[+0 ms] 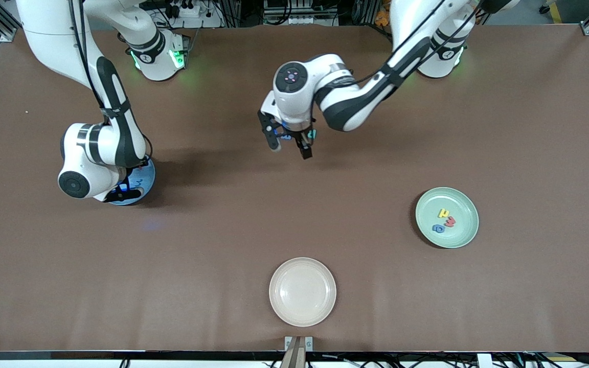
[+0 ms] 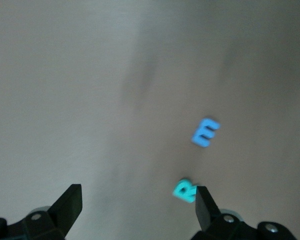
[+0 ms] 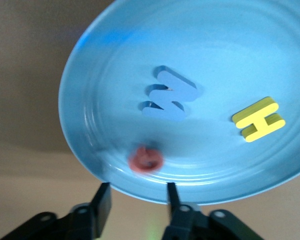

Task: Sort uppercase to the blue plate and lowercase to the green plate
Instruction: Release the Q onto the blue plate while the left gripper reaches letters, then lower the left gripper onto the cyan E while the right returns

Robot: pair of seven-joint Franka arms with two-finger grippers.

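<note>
Hovering open-fingered over the bare table, the left gripper [image 1: 289,145] lines up above the teal R [image 2: 184,190] and blue E [image 2: 205,132], while the right gripper [image 3: 136,200], fingers spread and empty, sits over the blue plate [image 3: 115,45] holding W [image 3: 169,94], H [image 3: 259,118] and G [image 3: 146,158].

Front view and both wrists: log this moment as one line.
left gripper: open over bare table, blue E and teal R below | right gripper: open over blue plate holding W, H, red G

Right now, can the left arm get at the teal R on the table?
Probably yes. The left gripper hangs open over bare table, and the teal R lies flat just inside one of its fingers. Only the blue E lies beside it, apart.
</note>
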